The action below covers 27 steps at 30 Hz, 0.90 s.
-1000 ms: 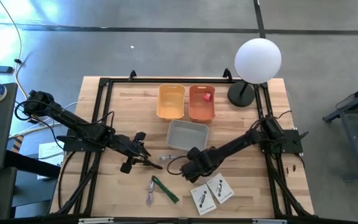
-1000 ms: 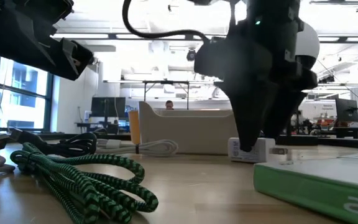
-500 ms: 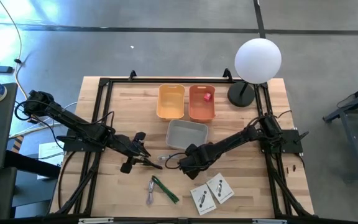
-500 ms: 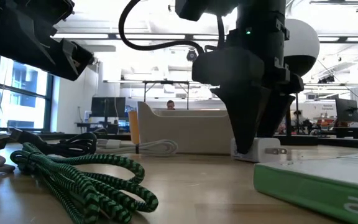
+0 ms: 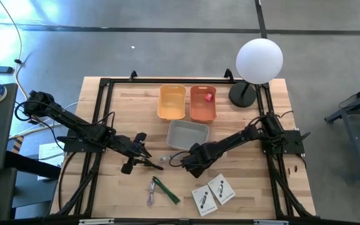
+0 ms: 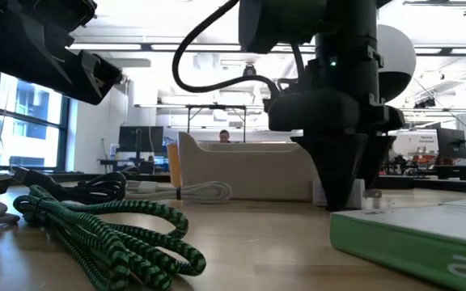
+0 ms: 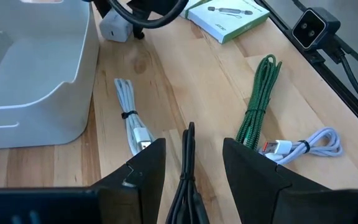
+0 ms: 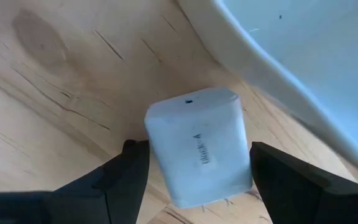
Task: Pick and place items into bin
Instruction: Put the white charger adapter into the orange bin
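Observation:
A white charger block (image 8: pixel 197 149) lies on the table just in front of the grey bin (image 5: pixel 188 135). My right gripper (image 5: pixel 191 162) is down at the table and open around it. In the low view only parts of the block's white body and its prongs (image 6: pixel 370 199) show beside that gripper (image 6: pixel 342 190). My left gripper (image 7: pixel 190 155) hovers open above a bundled black cable (image 7: pixel 131 121), which shows between its fingers; whether it touches, I cannot tell. A green braided cable (image 5: pixel 165 189) and two white packets (image 5: pixel 212 194) lie near the table's near edge. A red cube (image 5: pixel 209 97) sits in the orange bin. My right gripper straddles the white charger block at its two opposite narrow sides (image 8: pixel 157 158), one finger beside each. The fingers come from above, pointing almost straight down. The block's broad face with small print faces up, and it rests on the wood beside the grey bin's wall.
A yellow bin (image 5: pixel 172 102) and an orange bin (image 5: pixel 203 105) stand behind the grey bin. A round white lamp (image 5: pixel 259 60) stands at the far right corner. A light cable (image 5: pixel 150 197) lies next to the green one. Bare wood shows between the two arms.
My right gripper has moved away from the packets toward the far edge and the grey bin, and has come over the charger block. In the low view the block, seen whole beside the fingers before, is now mostly hidden behind them. My left arm has kept still.

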Available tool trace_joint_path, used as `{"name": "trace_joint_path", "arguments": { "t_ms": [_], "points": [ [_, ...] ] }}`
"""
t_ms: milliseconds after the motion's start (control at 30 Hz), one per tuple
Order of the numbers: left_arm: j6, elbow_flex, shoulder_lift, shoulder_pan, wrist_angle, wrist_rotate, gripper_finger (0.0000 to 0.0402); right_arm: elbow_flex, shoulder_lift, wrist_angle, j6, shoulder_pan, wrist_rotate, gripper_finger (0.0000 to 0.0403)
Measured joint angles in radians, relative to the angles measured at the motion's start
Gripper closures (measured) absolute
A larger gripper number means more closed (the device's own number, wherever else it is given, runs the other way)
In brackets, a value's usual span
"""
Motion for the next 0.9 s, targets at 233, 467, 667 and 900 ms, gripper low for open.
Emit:
{"name": "trace_joint_path", "arguments": {
  "t_ms": [233,467,667,900],
  "points": [
    [0.000,0.000,0.000,0.000,0.000,0.000,0.0252,-0.002,0.000,0.033,-0.031,0.001,0.001,0.0140],
    [0.000,0.000,0.000,0.000,0.000,0.000,0.0252,-0.002,0.001,0.044,-0.075,0.001,-0.034,0.0171],
    [0.000,0.000,0.000,0.000,0.000,0.000,0.0252,-0.001,0.001,0.047,-0.094,0.012,-0.105,0.0217],
    [0.000,0.000,0.000,0.000,0.000,0.000,0.0252,0.018,0.005,0.021,-0.103,0.063,-0.145,0.0208]
  ]
}}
